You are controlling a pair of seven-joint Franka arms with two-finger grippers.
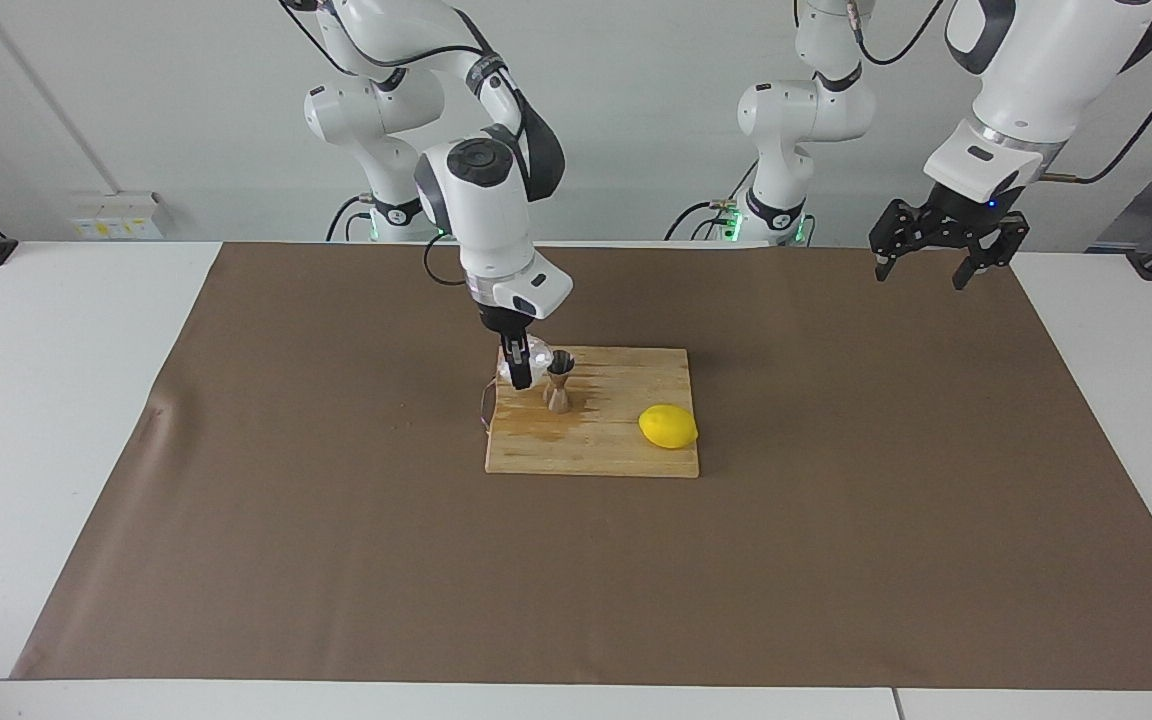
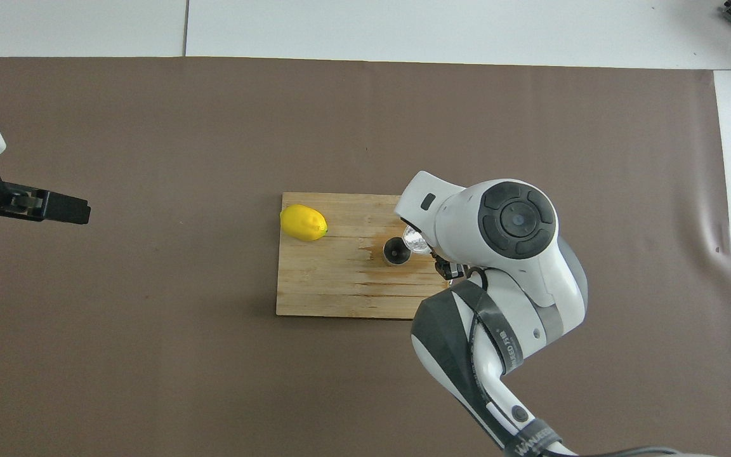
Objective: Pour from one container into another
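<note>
A small clear glass cup (image 1: 534, 360) (image 2: 413, 240) is tipped on its side, its mouth against the rim of the dark hourglass jigger (image 1: 559, 384) (image 2: 396, 251). The jigger stands upright on the wooden cutting board (image 1: 616, 450) (image 2: 327, 289). My right gripper (image 1: 519, 372) points straight down over the board's edge, shut on the cup. In the overhead view the right arm's wrist covers most of the cup and the fingers. My left gripper (image 1: 924, 272) (image 2: 54, 207) hangs open with nothing in it, over the mat at the left arm's end, waiting.
A yellow lemon (image 1: 668, 426) (image 2: 303, 223) lies on the board, toward the left arm's end of it. A darker wet-looking stain surrounds the jigger's foot. The board sits mid-table on a brown mat (image 1: 836, 520).
</note>
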